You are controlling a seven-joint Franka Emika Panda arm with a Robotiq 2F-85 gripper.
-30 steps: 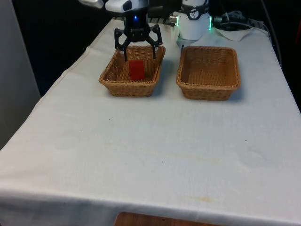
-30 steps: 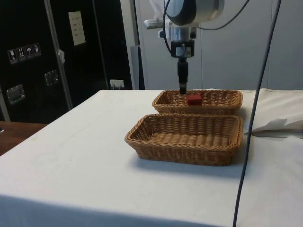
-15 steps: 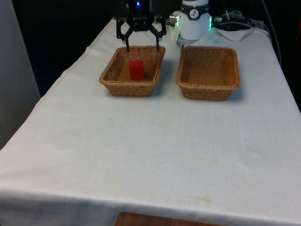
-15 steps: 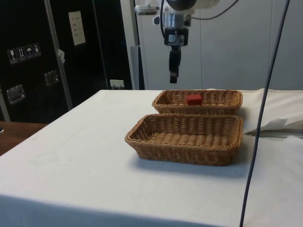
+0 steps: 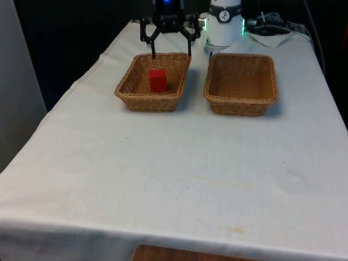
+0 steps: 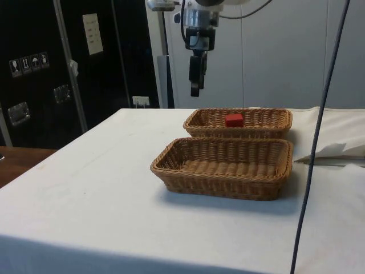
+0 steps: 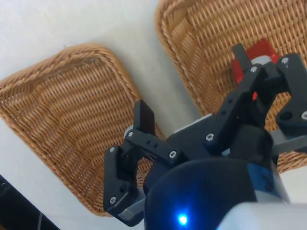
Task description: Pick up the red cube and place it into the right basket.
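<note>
The claw hung with its fingers spread wide and nothing between them, above the near end of the basket that held the red cube. The cube lay below the claw and farther from the camera, apart from it. The other basket stood beside, toward the front view's right.

We see the red cube partly hidden behind a gripper finger; the arm is cut off at the side view's top edge.

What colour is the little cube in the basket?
Red. The cube shows best in the front view, lying in a woven basket.
</note>
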